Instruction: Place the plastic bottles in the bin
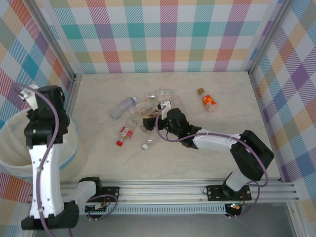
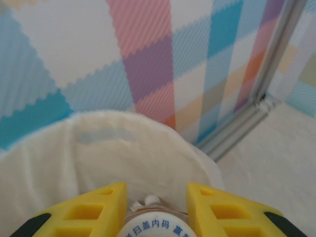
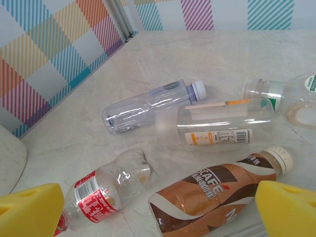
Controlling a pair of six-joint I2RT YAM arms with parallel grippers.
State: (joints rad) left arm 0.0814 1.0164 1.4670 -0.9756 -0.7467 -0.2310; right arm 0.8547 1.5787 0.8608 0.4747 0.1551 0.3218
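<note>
My left gripper (image 2: 155,197) is shut on a plastic bottle, whose white cap with blue print (image 2: 155,228) shows between the yellow fingers. It hangs over the bin (image 2: 98,158), a round bucket lined with a white bag (image 1: 12,148) at the far left. My right gripper (image 3: 158,212) is open low over a cluster of lying bottles (image 1: 143,121). Between its fingers are a brown coffee bottle (image 3: 212,197) and a crushed red-label bottle (image 3: 108,190). Beyond lie a clear bottle (image 3: 148,106) and an orange-striped clear one (image 3: 217,121). An orange bottle (image 1: 209,102) lies apart at the back right.
Checkered walls close the table on three sides, with a metal post (image 1: 74,84) at the back left corner beside the bin. A metal rail (image 1: 197,190) runs along the near edge. Another clear bottle (image 3: 291,96) lies at the right of the cluster.
</note>
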